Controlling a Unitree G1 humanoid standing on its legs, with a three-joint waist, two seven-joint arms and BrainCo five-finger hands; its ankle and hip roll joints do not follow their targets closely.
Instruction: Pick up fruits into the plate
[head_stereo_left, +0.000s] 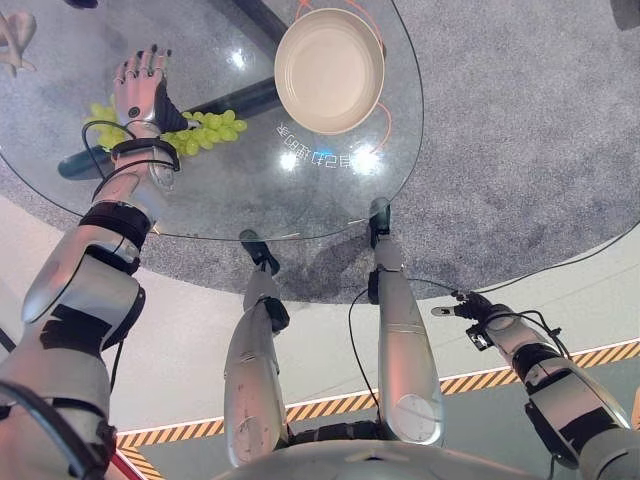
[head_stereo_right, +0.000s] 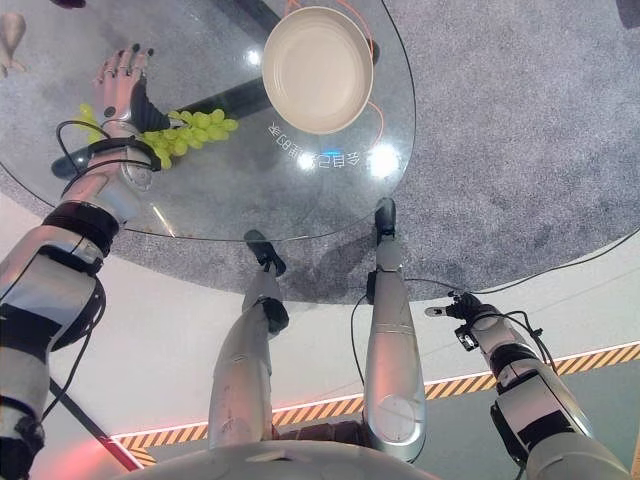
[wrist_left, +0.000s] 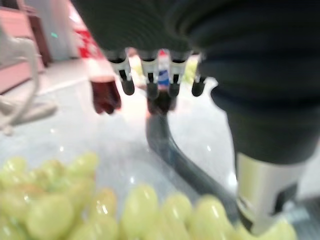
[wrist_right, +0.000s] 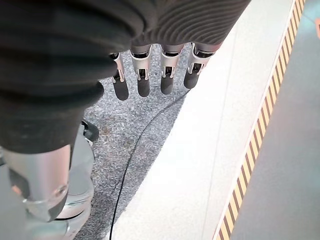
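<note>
A bunch of green grapes (head_stereo_left: 215, 128) lies on the round glass table (head_stereo_left: 250, 195), left of the middle. My left hand (head_stereo_left: 140, 85) hovers over the bunch's left part, fingers straight and open, pointing away from me. In the left wrist view the grapes (wrist_left: 100, 210) lie right under the palm, with the thumb (wrist_left: 265, 190) beside them and nothing held. The cream plate (head_stereo_left: 329, 70) stands empty at the table's right side, to the right of the grapes. My right hand (head_stereo_left: 470, 305) hangs low at my right over the floor, fingers (wrist_right: 143, 80) straight.
A dark table base (head_stereo_left: 250, 100) shows through the glass under the grapes. A pale wooden object (head_stereo_left: 15, 40) sits at the far left. Something dark red (wrist_left: 105, 95) stands beyond my left fingers. A striped floor line (head_stereo_left: 500, 375) runs below the table.
</note>
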